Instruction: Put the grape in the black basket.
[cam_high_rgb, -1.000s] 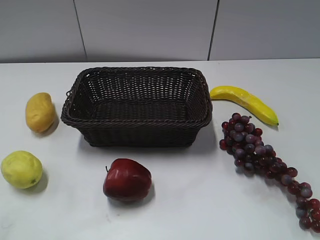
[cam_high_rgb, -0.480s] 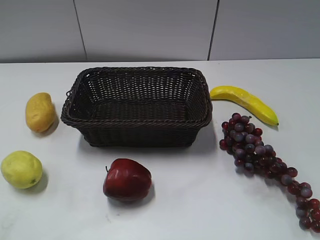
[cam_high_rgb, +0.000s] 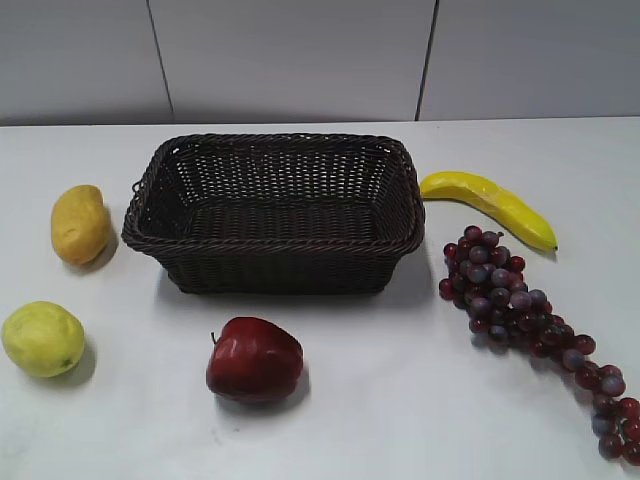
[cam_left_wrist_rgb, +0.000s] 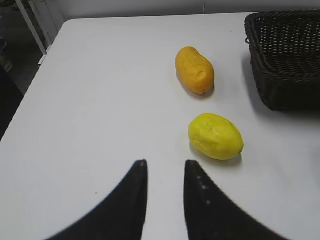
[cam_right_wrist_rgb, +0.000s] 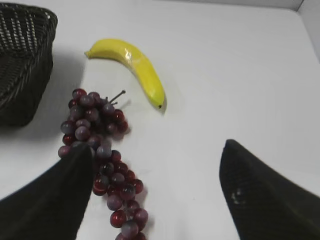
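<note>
1. Two grippers, neither seen in the exterior view. The left gripper (cam_left_wrist_rgb: 164, 172) hangs over bare white table (cam_high_rgb: 400, 400), its dark fingers (cam_left_wrist_rgb: 131, 200) a narrow gap apart with nothing between them, pointing toward the lemon (cam_left_wrist_rgb: 215, 136).
2. The right gripper (cam_right_wrist_rgb: 157, 165) is spread wide and holds nothing; its left finger (cam_right_wrist_rgb: 55, 200) overlaps the near side of the grape (cam_right_wrist_rgb: 102, 150) in the wrist view; contact cannot be told.
3. One grape bunch (cam_high_rgb: 525, 320) lies on the table right of the black basket (cam_high_rgb: 275, 215), apart from it, fat end nearest the basket's right front corner, thin tail running to the lower right edge of the exterior view.
4. One banana (cam_high_rgb: 490, 205) lies just behind the bunch, close to the basket's right rim.
5. One red apple (cam_high_rgb: 254, 358) sits in front of the basket, well apart.
6. One mango (cam_high_rgb: 80, 224) and the lemon (cam_high_rgb: 42, 338) sit left of the basket.
7. Open tabletop lies between apple and grape, and right of the banana. The table's left edge shows in the left wrist view, well away from the fruit.
</note>
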